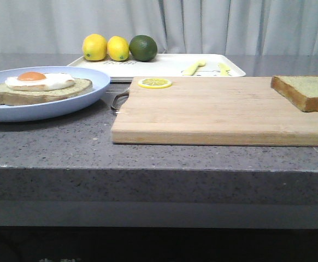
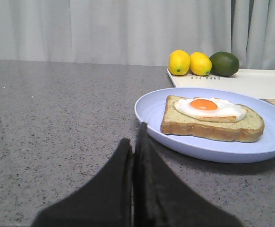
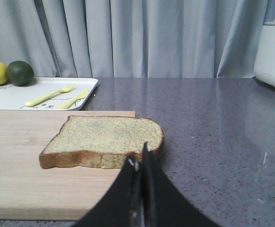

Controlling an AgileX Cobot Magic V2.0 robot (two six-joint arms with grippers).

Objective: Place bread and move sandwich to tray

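Note:
The bread (image 1: 306,91) lies on the right end of the wooden cutting board (image 1: 213,112); it also shows in the right wrist view (image 3: 102,139). The sandwich slice with a fried egg (image 1: 39,84) sits on the round pale-blue plate (image 1: 82,98) at the left, also in the left wrist view (image 2: 212,118). The white tray (image 1: 170,66) stands behind the board. My left gripper (image 2: 133,142) is shut and empty, just short of the plate's rim (image 2: 149,120). My right gripper (image 3: 138,158) is shut and empty, just in front of the bread's near edge. Neither gripper shows in the front view.
Two lemons (image 1: 107,48) and a lime (image 1: 143,48) sit at the tray's back left. A yellow fork and knife (image 1: 205,67) lie on the tray. A lemon slice (image 1: 154,83) lies on the board's far left corner. A white appliance (image 3: 272,47) stands far right.

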